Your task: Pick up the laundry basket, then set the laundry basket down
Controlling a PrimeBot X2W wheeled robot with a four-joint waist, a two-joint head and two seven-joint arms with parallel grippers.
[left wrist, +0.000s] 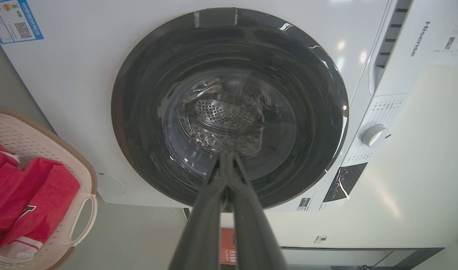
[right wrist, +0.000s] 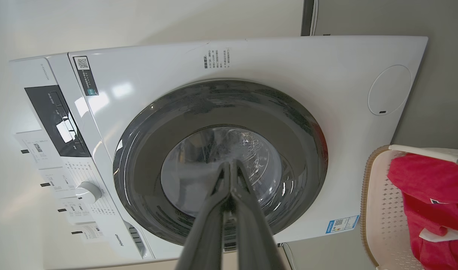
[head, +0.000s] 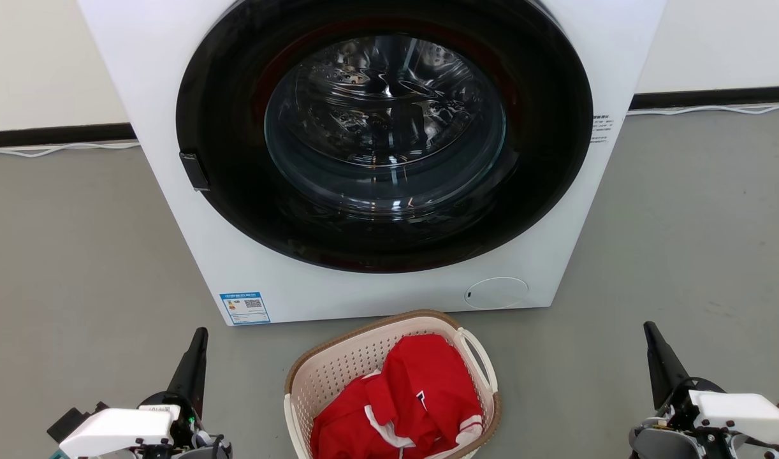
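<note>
The cream-white perforated laundry basket [head: 338,376] with its brown rim stands on the grey floor just in front of the washing machine, holding red clothing [head: 402,401]. A white loop handle [head: 477,357] shows on its right side. My left gripper [head: 198,335] is shut at the lower left, well left of the basket and touching nothing. My right gripper [head: 652,331] is shut at the lower right, well right of it. The basket [left wrist: 83,180] sits at the left edge of the left wrist view, and the basket [right wrist: 379,210] at the right edge of the right wrist view.
A white front-loading washing machine [head: 173,95] with a dark round door [head: 383,134] stands directly behind the basket. Grey floor [head: 683,242] spreads to both sides. A dark baseboard and a white cable [head: 708,108] run along the wall.
</note>
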